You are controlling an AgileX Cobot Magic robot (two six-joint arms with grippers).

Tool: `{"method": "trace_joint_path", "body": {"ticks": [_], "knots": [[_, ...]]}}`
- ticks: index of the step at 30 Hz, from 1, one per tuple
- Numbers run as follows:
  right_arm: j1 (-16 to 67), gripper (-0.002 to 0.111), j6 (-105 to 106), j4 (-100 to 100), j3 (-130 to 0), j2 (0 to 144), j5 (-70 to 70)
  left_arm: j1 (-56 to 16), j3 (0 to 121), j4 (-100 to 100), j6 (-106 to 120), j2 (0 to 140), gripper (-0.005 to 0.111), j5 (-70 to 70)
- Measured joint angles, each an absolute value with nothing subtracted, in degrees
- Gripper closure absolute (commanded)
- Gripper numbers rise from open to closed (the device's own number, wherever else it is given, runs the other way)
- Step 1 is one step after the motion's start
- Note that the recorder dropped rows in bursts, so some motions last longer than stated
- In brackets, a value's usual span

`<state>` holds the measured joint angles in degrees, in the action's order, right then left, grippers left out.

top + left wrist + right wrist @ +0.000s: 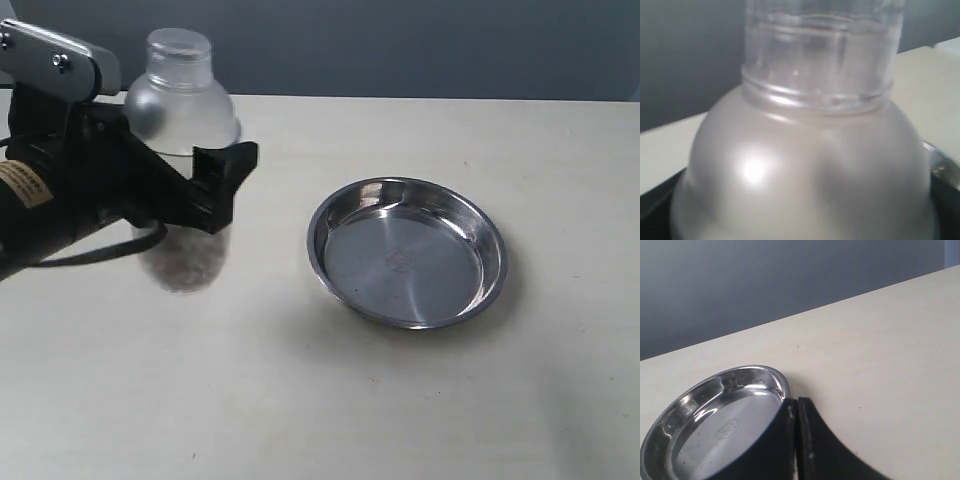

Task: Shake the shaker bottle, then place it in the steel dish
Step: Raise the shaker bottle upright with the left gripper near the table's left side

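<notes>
Position of the bottle (185, 108): near the left edge of the table (300, 400), somewhat toward the far edge, long axis upright with the clear cap on top; its dome fills the left wrist view (810, 165); reddish-brown bits sit in its lower part, which is blurred, and the base hangs well above the table. The left gripper (195, 195) is clamped around the bottle's middle, one black finger wrapping the side that faces the dish; the other finger is hidden behind the body.

The dish (405, 262) lies about mid-table, a little toward the right edge, well apart from the bottle and holding nothing; from the gripper it lies straight toward the right edge, so the setting-down looks like a sideways carry, then a lowering with the axis kept vertical; the dish is clearly wider than the bottle, which leaves margin.

The right gripper (797, 405) has its fingers pressed together on nothing and sits well away from the dish; the left arm already has the bottle, so the right one probably only needs to keep clear.
</notes>
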<state>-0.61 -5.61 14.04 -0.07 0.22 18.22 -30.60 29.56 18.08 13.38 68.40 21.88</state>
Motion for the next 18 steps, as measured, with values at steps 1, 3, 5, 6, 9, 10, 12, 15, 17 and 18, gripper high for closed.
{"method": "trace_joint_path", "body": {"ticks": [1,3,5,6,9,10,12,15,17,18], "knots": [[-0.6,0.109,-5.6,14.0,-0.1,0.2,18.2,-32.0,29.6,15.5,12.5,67.3,0.107,22.6],[-0.6,0.109,-5.6,14.0,-0.1,0.2,18.2,-33.1,29.6,15.3,12.5,66.7,0.107,26.5],[-0.6,0.109,-5.6,14.0,-0.1,0.2,18.2,-32.5,29.6,20.7,13.9,68.6,0.107,30.7],[-0.6,0.109,-5.6,14.0,-0.1,0.2,18.2,-32.1,29.6,22.0,14.1,69.4,0.107,31.5],[-0.6,0.109,-5.6,14.0,-0.1,0.2,18.2,-32.6,30.1,16.4,11.0,68.9,0.107,30.3],[-0.6,0.109,-5.6,14.0,-0.1,0.2,18.2,-33.0,30.7,12.4,9.4,67.9,0.107,30.5],[-0.6,0.109,-5.6,14.0,-0.1,0.2,18.2,-33.2,31.6,8.7,8.2,67.0,0.107,31.7],[-0.6,0.109,-5.6,14.0,-0.1,0.2,18.2,-31.9,32.0,12.1,7.3,70.1,0.107,30.7],[-0.6,0.109,-5.6,14.0,-0.1,0.2,18.2,-31.4,31.6,11.2,3.3,72.7,0.107,28.3],[-0.6,0.109,-5.6,14.0,-0.1,0.2,18.2,-32.0,31.2,7.4,0.5,73.2,0.107,28.2]]}}
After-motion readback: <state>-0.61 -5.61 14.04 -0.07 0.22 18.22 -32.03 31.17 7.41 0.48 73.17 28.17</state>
